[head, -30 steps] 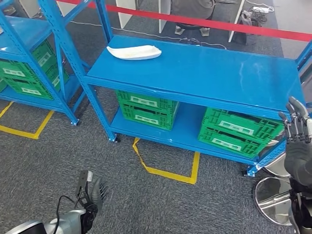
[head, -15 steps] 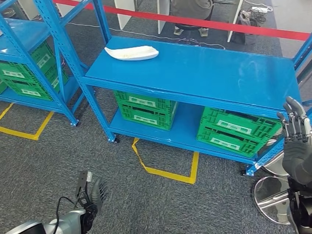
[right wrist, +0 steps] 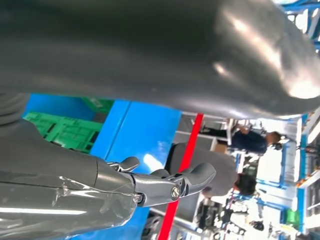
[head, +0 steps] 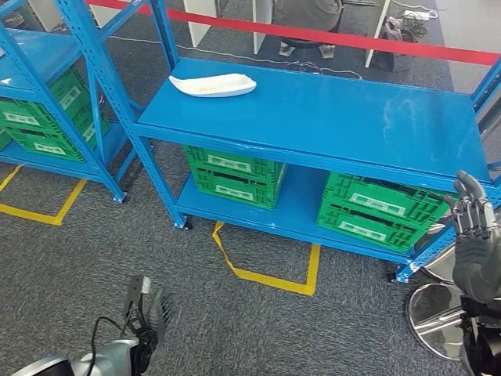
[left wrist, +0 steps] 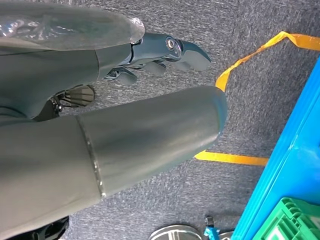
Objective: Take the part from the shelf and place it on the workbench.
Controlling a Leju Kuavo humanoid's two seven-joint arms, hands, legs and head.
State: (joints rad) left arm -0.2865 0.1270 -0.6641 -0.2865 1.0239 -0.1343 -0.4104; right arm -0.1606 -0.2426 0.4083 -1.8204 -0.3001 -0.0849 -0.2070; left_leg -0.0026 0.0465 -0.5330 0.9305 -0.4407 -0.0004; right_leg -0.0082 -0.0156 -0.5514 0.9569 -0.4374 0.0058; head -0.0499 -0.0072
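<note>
A flat white part (head: 213, 84) lies on the top board of the blue shelf (head: 331, 117), at its far left corner. My left hand (head: 155, 313) hangs low over the carpet, well short of the shelf, fingers apart and holding nothing. In the left wrist view the left hand (left wrist: 151, 130) shows a straight thumb and extended fingers (left wrist: 170, 50) above grey carpet. My right hand (head: 474, 235) is raised by the shelf's right end, far from the part, fingers spread and empty. In the right wrist view its fingers (right wrist: 162, 185) are stretched out with nothing in them.
Green crates (head: 236, 174) (head: 378, 211) sit on the shelf's lower board. A second blue rack (head: 35, 55) stands to the left. Yellow floor tape (head: 266, 278) marks the carpet in front. Red barrier tape (head: 355, 39) and a seated person (head: 307, 16) lie beyond. A round metal base (head: 434, 309) is near my right arm.
My right hand has sunk a little beside the shelf's right end. The view has shifted slightly. The white part has not moved.
</note>
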